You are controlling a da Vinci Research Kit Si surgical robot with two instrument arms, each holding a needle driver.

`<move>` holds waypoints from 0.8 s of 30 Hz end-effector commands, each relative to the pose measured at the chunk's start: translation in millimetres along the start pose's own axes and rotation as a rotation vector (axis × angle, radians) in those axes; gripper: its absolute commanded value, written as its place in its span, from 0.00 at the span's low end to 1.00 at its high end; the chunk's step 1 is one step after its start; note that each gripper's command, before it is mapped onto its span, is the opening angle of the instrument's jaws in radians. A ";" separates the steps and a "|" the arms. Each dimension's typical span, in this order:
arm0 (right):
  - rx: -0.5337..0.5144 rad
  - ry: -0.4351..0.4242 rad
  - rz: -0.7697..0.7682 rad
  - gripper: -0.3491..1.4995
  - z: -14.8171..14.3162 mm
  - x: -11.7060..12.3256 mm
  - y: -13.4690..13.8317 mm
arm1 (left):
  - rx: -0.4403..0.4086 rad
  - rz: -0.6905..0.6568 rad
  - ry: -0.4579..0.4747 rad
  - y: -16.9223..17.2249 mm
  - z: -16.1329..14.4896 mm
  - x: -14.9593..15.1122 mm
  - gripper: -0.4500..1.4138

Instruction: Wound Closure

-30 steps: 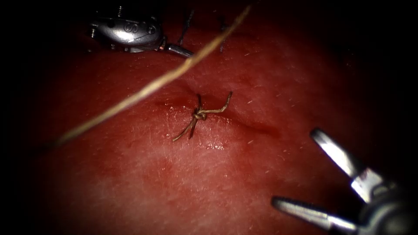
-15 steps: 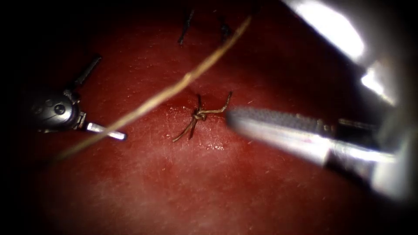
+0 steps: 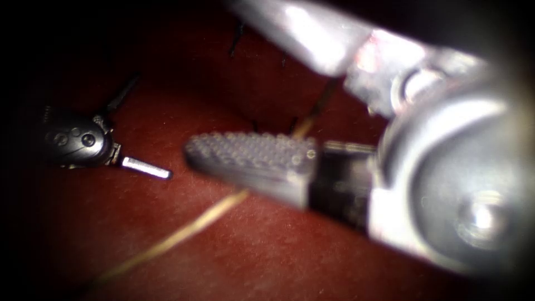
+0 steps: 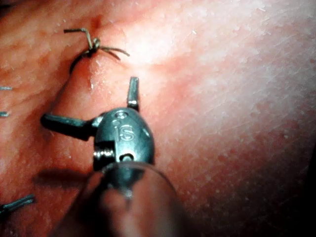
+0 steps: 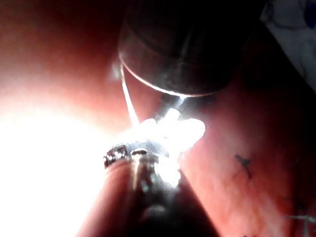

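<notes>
Left tool (image 3: 125, 134): it sits on the left side of the endoscope view, low over the tissue. Its two jaws are spread wide apart and hold nothing. The left wrist view (image 4: 98, 106) shows the same thing.
Tissue (image 3: 234, 256): red and wet, it lies under both tools.
Thread (image 3: 184, 234): a long pale strand runs slantwise over the tissue. It passes behind the right tool's lower jaw.
Knot (image 4: 94, 44): a tied stitch with short ends sits on the tissue, just past the left tool's jaws in the left wrist view.
Right tool (image 3: 267, 100): very close and big, it comes in from the right. Its jaws are wide open, one up high and one bumpy one lower down. They hold nothing.
Needle: I cannot tell where it is.
</notes>
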 end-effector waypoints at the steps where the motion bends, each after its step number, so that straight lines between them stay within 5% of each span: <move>1: 0.002 0.001 0.025 0.92 -0.1 -0.6 -0.3 | 0.001 -0.001 0.001 -0.5 0.3 0.6 0.78; 15: -0.003 0.084 0.188 0.89 -4.6 -2.7 1.6 | 0.002 0.017 -0.002 -0.4 0.4 1.9 0.78; 24: 0.043 0.074 0.151 0.91 -2.2 -3.7 -0.1 | 0.002 0.016 -0.003 -0.4 0.5 2.4 0.77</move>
